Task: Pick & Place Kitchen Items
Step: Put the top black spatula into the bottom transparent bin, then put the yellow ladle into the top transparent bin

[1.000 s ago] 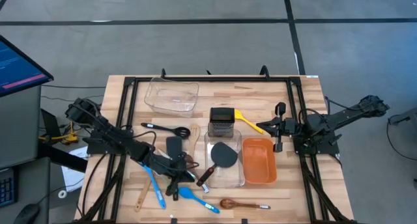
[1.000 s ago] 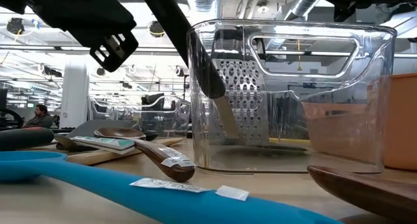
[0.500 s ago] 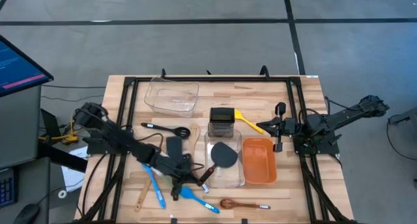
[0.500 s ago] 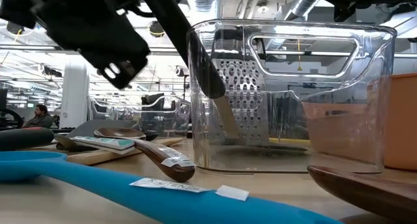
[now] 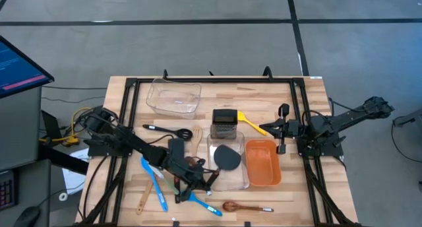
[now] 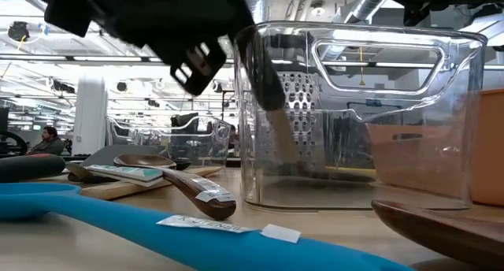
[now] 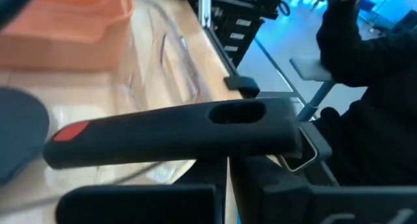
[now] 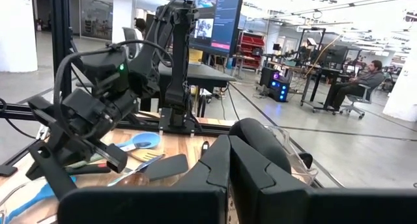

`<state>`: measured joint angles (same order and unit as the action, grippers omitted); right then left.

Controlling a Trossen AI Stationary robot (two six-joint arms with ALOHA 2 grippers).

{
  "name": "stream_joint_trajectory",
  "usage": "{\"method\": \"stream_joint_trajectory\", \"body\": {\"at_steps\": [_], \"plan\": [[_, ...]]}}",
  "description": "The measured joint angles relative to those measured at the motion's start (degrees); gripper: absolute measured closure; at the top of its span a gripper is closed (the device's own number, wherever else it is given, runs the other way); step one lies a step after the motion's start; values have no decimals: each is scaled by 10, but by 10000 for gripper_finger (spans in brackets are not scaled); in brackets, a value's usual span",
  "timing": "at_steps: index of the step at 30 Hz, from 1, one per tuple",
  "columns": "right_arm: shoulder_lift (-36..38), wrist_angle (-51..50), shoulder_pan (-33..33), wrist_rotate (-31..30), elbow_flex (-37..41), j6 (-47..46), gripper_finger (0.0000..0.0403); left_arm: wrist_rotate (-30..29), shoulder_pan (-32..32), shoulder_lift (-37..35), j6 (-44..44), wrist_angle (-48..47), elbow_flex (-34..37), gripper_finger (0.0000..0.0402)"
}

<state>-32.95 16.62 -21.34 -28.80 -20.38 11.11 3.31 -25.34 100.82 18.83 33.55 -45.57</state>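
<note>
A black turner (image 5: 224,160) lies with its blade in a clear container (image 5: 239,177). Its handle (image 6: 264,78) leans out over the container's left rim. My left gripper (image 5: 200,181) is shut right at that handle, coming in from the table's left. A steel box grater (image 5: 224,123) stands behind the container, with a yellow spoon (image 5: 254,125) beside it. My right gripper (image 5: 279,129) waits shut over the table's right side, and a black rounded thing (image 8: 260,142) shows just past its fingers. Blue spoons (image 5: 155,184) and a wooden spoon (image 5: 245,206) lie near the front edge. My left gripper has its shut fingertips (image 7: 273,185) against the near side of the turner's handle (image 7: 228,146), near its free end. The fingers come from the table's left, slanting a little downward, and stand across the handle. The handle rests on the container's rim, with the blade inside.
An orange bin (image 5: 262,162) stands right of the clear container, and a second clear bin (image 5: 173,97) sits at the far left. A black slotted spoon (image 5: 168,130) and a wooden spatula (image 5: 142,200) lie on the left half. Black frame rails (image 5: 132,115) run along the table's sides.
My left gripper has stayed shut and gone toward the table's right and a little down, up to the turner's handle. The clear container, with the turner in it, has slid slightly toward the right edge.
</note>
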Motion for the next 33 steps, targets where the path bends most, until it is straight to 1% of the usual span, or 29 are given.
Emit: {"method": "stream_joint_trajectory", "body": {"at_steps": [5,17,25,33], "plan": [[0,1,0,0,0,0,403,1,-2,-1,-6,0,-15,399],[0,1,1,0,0,9,403,1,-10,-1,-6,7,-16,399],[0,2,1,0,0,9,403,62,-18,-1,-3,13,-16,399],[0,-4,1,0,0,9,403,63,-20,-1,-6,8,-17,399]]}}
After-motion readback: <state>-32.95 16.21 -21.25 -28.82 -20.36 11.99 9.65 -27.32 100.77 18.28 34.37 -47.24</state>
